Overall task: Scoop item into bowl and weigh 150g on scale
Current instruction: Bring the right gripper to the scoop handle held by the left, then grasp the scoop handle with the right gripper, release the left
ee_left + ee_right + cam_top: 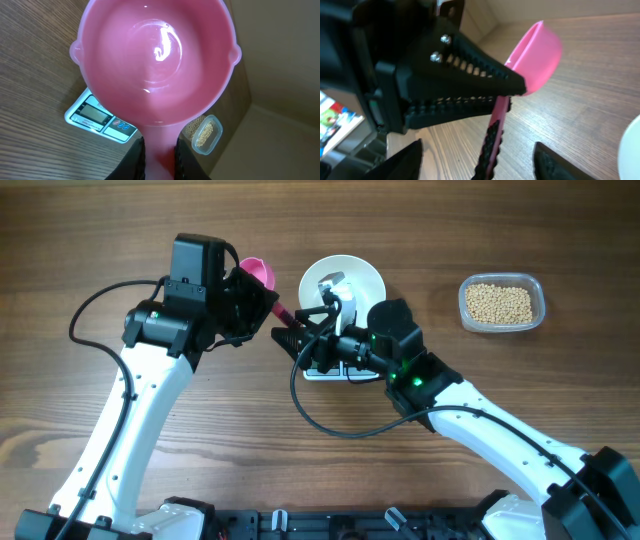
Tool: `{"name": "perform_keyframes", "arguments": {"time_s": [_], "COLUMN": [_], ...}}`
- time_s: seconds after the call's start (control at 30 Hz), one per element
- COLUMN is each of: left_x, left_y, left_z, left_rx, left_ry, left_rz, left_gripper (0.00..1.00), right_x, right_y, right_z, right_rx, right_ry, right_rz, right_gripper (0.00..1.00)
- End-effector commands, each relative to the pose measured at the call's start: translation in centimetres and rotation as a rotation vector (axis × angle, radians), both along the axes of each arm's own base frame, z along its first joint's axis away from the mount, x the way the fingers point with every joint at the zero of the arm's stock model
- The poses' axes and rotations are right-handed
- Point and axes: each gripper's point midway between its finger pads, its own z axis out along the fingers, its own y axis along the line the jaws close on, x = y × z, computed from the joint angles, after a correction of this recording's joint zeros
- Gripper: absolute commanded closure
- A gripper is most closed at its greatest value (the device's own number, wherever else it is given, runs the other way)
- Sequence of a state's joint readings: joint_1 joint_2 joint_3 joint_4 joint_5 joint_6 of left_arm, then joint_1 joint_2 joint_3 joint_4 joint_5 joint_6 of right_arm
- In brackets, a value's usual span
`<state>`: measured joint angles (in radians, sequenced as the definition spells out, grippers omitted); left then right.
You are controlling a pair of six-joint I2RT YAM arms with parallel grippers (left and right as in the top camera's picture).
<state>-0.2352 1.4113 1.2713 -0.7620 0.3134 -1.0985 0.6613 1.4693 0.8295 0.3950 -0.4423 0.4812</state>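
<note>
Jaws of the left gripper (161, 161) are pressed onto the handle (495, 127) of a pink scoop (155, 60), holding its empty cup up over the table (120, 450), just left of the bowl (368, 272). The right gripper (481, 161) sits close below, its jaws spread on either side of the same handle and not touching it.

By the look of it, the step in hand is a hand-over of the scoop from left arm to right, ahead of any scooping. The beans (500, 303) all lie in the clear tub (538, 288) at the right of the table, well apart from the bowl. The part of the bowl that shows holds none. The bowl appears to rest on the scale (97, 117), which the right arm mostly covers from overhead.

The next move seems to call for the right jaws to close squarely on the handle below the left grip, and for the left to let go only once that hold is firm. The scoop then has a long reach right to the tub.

No brand or label can be read. The scale's grey display and its buttons show in the left wrist view, but too small to make out any figure or word.
</note>
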Motion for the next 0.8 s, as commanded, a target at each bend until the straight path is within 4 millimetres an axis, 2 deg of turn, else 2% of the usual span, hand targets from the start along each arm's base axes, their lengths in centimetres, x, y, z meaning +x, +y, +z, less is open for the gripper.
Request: {"name": "perform_keyframes", "arguments": {"time_s": [0.0, 0.23, 0.4, 0.6, 0.77], "left_x": [0.1, 0.2, 0.3, 0.3, 0.3], "left_y": [0.0, -0.1, -0.1, -0.1, -0.1], "left_z": [1.1, 1.2, 1.3, 1.3, 1.3], "left_rx": [-0.022, -0.022, -0.024, -0.024, -0.024], "left_ry": [-0.023, -0.027, -0.034, -0.034, -0.034], "left_rz": [0.004, 0.004, 0.004, 0.004, 0.004], "left_gripper": [0.93, 0.92, 0.92, 0.91, 0.91], "right_x": [1.3, 1.6, 1.8, 1.9, 2.1], "right_y": [0.1, -0.1, 0.2, 0.3, 0.5], "right_z": [1.2, 1.2, 0.1, 0.1, 0.1], "right_rx": [0.010, 0.010, 0.009, 0.013, 0.025], "right_ry": [-0.043, -0.049, -0.009, -0.015, -0.017], "right_rz": [-0.051, -0.069, -0.066, -0.068, -0.069], "right_gripper": [0.37, 0.41, 0.43, 0.44, 0.51]}}
